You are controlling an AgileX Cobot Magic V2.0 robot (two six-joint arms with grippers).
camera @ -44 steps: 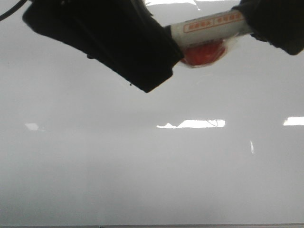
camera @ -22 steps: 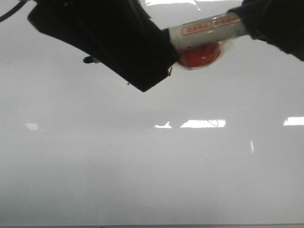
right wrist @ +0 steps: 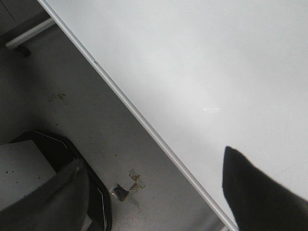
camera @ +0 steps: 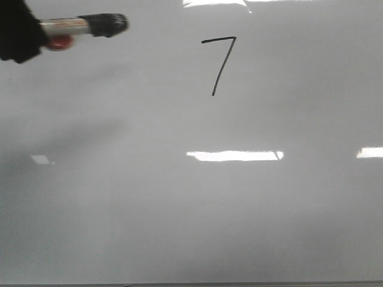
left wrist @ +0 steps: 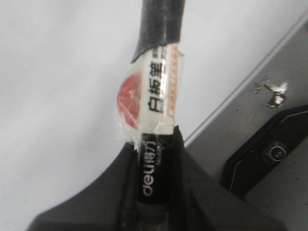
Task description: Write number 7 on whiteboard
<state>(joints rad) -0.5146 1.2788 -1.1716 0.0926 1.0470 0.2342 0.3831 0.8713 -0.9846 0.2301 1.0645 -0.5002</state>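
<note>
Logging state: I am watching from the front and both wrist views.
7 (camera: pixel 217 64): I am seeing it drawn in thin black line high on the board, right of centre, just below the top light reflection.
7, axis: its long stem is running from upper right down to lower left; the short top bar is lying nearly level and pointing left from the corner.
Board (camera: pixel 191 215): I am seeing a glossy pale surface filling the front view; its thin edge is showing in the right wrist view (right wrist: pixel 144 122).
Marker (camera: pixel 84 25): it is lying roughly level at the upper left of the front view, dark end pointing right, clear of the board and well apart from the 7.
Left claw (left wrist: pixel 154 144): it is clamping the marker's black barrel, white label and red sticker projecting beyond the fingers.
Right claw (right wrist: pixel 159 192): its fingers are standing wide apart, holding nothing, over the board edge and floor.
Step in hand: I am judging the digit finished and the arm pulling off.
Doing it well: I am keeping the tip lifted off the board while retreating, so no stray line is crossing the 7.
</note>
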